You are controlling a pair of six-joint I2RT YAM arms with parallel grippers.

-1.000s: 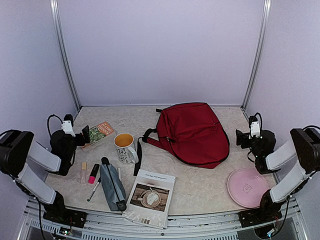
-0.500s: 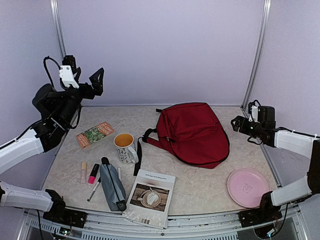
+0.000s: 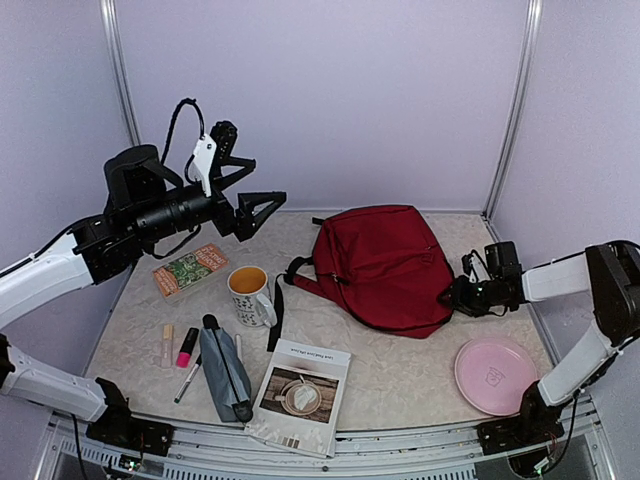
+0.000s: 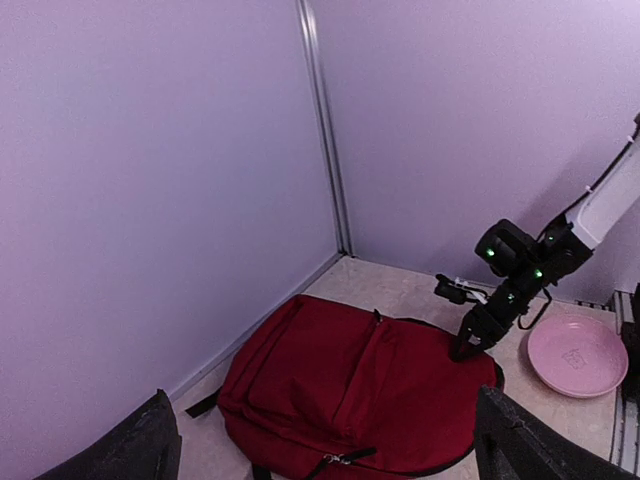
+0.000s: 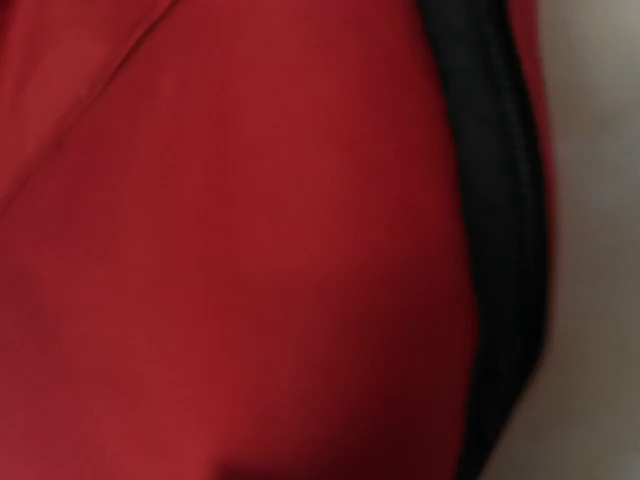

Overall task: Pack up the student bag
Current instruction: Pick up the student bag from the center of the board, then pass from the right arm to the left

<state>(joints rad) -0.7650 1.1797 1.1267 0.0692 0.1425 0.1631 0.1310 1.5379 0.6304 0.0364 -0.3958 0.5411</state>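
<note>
The large dark red fabric backpack [image 3: 385, 262] is laid flat at the middle rear of the table [image 3: 400, 372], its long axis run from rear to near right. The right jaws are set at its near-right edge, seemingly touching the fabric; whether anything is gripped cannot be told. The left jaws are held wide open, high and well to the left, so the right arm is judged nearer.
</note>
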